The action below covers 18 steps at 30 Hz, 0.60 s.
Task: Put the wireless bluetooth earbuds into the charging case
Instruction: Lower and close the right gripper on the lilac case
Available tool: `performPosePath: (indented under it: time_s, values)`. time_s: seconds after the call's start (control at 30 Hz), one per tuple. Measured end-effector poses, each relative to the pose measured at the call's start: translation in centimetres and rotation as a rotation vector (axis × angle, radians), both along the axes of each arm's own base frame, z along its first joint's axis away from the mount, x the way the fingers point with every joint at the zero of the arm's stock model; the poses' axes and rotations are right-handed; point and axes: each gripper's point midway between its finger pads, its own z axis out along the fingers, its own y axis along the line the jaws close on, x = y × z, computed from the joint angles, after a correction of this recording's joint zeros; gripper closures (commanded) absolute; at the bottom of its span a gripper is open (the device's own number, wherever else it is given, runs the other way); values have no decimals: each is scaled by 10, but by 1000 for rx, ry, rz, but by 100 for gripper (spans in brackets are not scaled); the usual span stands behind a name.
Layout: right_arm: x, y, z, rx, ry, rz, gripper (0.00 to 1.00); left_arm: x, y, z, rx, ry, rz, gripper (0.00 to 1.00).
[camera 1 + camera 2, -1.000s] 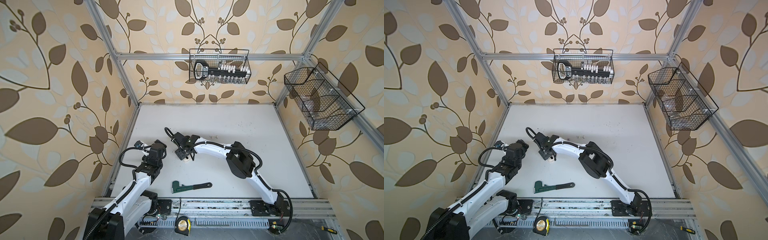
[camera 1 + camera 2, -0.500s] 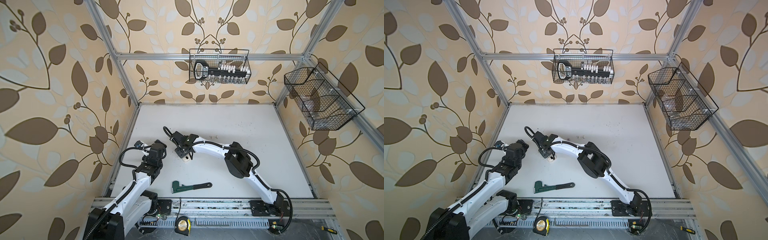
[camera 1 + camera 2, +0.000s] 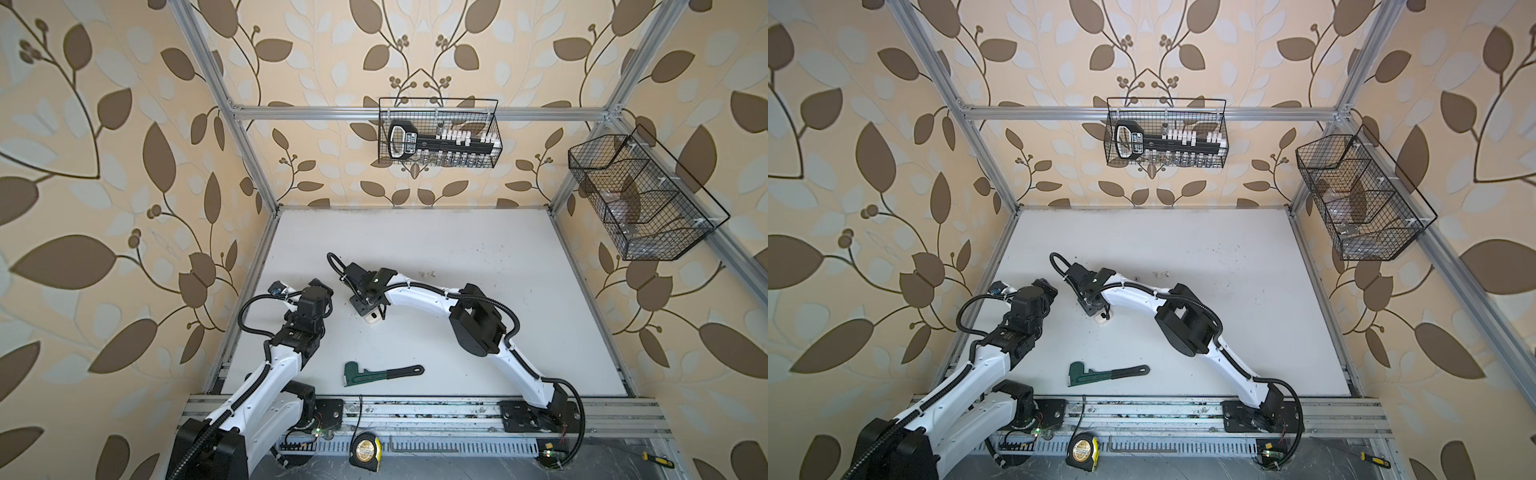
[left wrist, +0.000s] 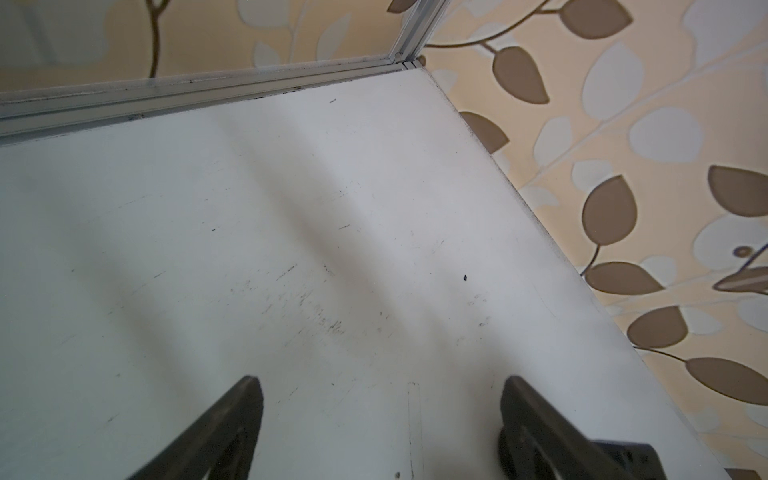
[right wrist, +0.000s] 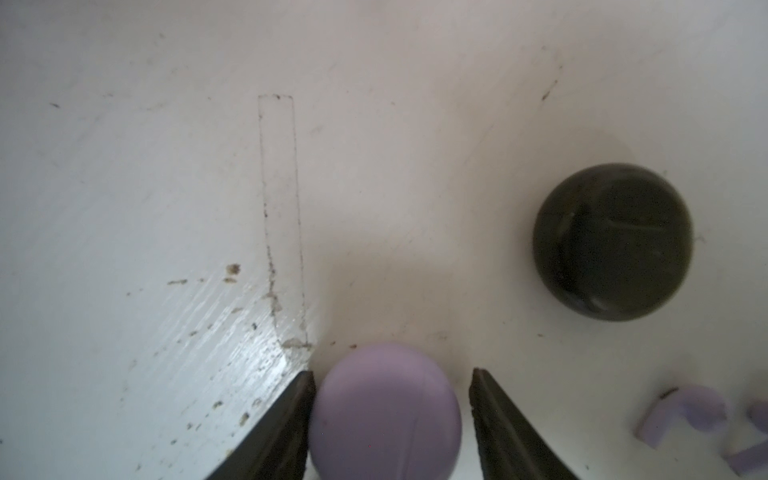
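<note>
In the right wrist view a round lilac charging case (image 5: 386, 415) lies on the table between the fingers of my right gripper (image 5: 392, 374). One finger touches the case and a small gap is left at the other, so the gripper is open. A round black case (image 5: 613, 241) lies off to one side. Two lilac earbuds (image 5: 681, 415) lie loose beside the gripper. In both top views my right gripper (image 3: 372, 309) points down at mid-table, over a small pale rounded thing (image 3: 374, 318). My left gripper (image 4: 382, 386) is wide open over bare table, near the left edge (image 3: 320, 286).
A green pipe wrench (image 3: 380, 372) lies near the front of the table. A tape measure (image 3: 365, 449) and a screwdriver (image 3: 656, 459) sit on the front rail area. Wire baskets hang on the back wall (image 3: 438, 133) and the right wall (image 3: 640, 199).
My right wrist has shifted slightly to the left and farther from the front. The left arm has not moved.
</note>
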Motion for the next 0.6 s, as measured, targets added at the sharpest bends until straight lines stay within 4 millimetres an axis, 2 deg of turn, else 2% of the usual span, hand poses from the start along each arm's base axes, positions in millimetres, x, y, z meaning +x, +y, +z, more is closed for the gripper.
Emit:
performPosePath:
  time_s: [0.2, 0.6]
  values:
    - [-1, -2, -1, 4, 7, -23, 38, 0, -1, 0, -3, 1, -5, 9]
    - [-3, -2, -1, 16, 20, -38, 57, 1, -2, 0, -4, -1, -14, 6]
